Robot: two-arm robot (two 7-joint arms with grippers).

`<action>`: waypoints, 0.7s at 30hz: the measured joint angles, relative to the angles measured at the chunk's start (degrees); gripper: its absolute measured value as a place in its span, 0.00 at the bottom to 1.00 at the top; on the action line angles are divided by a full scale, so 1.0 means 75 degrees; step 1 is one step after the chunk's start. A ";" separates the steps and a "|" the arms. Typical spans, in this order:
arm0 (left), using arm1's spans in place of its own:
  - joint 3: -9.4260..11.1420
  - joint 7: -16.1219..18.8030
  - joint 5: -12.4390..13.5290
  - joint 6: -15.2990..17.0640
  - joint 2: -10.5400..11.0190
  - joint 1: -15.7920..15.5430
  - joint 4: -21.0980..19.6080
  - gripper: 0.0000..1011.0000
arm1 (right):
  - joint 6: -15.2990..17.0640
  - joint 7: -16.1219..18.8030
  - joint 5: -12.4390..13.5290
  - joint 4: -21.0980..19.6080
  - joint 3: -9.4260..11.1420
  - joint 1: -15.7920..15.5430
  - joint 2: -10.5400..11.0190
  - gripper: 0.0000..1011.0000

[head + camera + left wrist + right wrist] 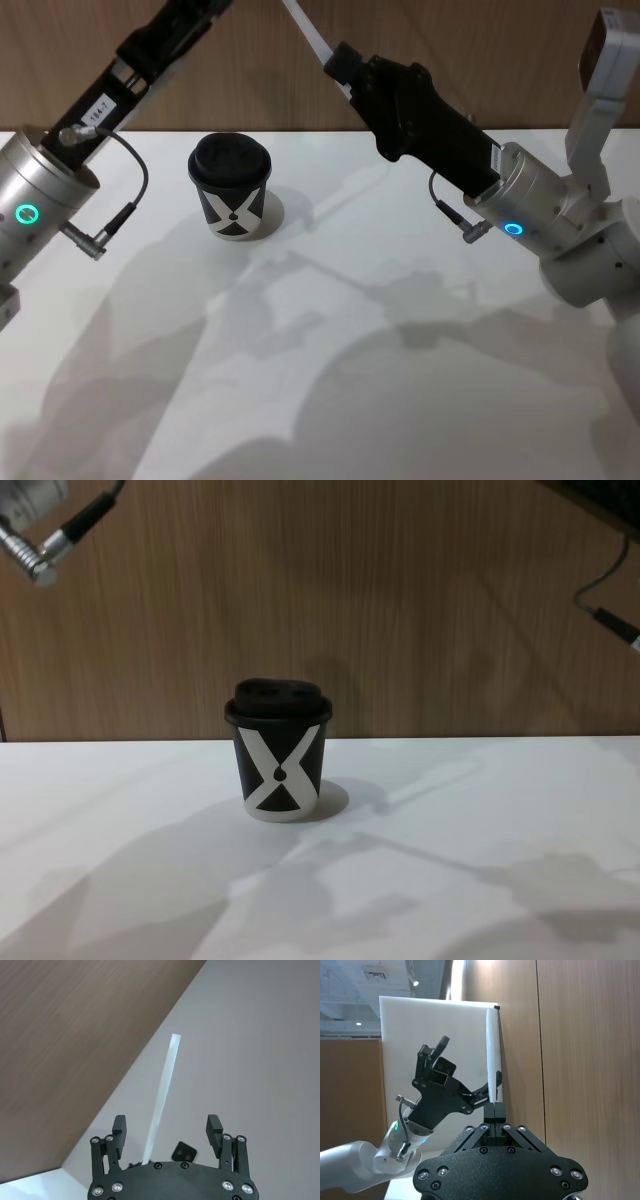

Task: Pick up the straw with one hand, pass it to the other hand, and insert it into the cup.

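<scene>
Gripping the straw near one end, the right pincer hangs high, right of the cup, in the head view. In the left wrist view the left pincer is spread wide, with the straw between its fingers and touching neither. The right wrist view shows the right pincer clenched on the straw. From the chest, the lidded cup stands upright on the surface.

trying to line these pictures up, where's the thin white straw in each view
head view: thin white straw at top centre, slanting up out of the shut right gripper.
left wrist view: centre, seen between the fingers of the open left gripper.
right wrist view: centre, upright, pinched in the right gripper.
chest view: not in it.
shared landmark: brown wood-panel wall behind.
</scene>
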 joint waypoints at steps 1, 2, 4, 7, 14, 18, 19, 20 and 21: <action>0.0014 -0.0015 -0.0038 0.0021 -0.0019 -0.0023 0.0013 0.99 | 0.0000 0.0000 0.0000 0.0000 0.0000 0.0000 0.0000 0.00; 0.0036 -0.0045 -0.0124 0.0058 -0.0049 -0.0057 0.0031 0.99 | 0.0000 -0.0001 0.0000 0.0000 0.0000 0.0000 0.0000 0.00; 0.0066 -0.0072 -0.0217 0.0095 -0.0085 -0.0102 0.0059 0.99 | 0.0000 -0.0001 0.0000 -0.0001 0.0000 0.0000 0.0000 0.00; 0.0110 -0.0100 -0.0331 0.0132 -0.0137 -0.0160 0.0103 0.99 | 0.0000 -0.0001 0.0000 0.0000 0.0000 -0.0001 0.0000 0.00; 0.0171 -0.0099 -0.0527 0.0146 -0.0248 -0.0251 0.0172 0.99 | 0.0000 -0.0001 -0.0001 0.0000 0.0000 0.0000 0.0000 0.00; 0.0191 -0.0047 -0.0609 0.0137 -0.0310 -0.0296 0.0212 0.99 | 0.0000 -0.0001 -0.0001 0.0000 0.0000 0.0000 0.0000 0.00; 0.0195 -0.0034 -0.0621 0.0133 -0.0319 -0.0308 0.0220 0.99 | 0.0000 -0.0001 -0.0001 0.0000 0.0000 0.0000 0.0000 0.00; 0.0201 -0.0022 -0.0633 0.0125 -0.0331 -0.0315 0.0228 0.99 | 0.0000 -0.0001 -0.0001 -0.0001 0.0000 0.0000 0.0000 0.00; 0.0210 -0.0002 -0.0652 0.0108 -0.0346 -0.0332 0.0243 0.99 | 0.0000 -0.0001 -0.0001 0.0000 0.0000 0.0000 0.0000 0.00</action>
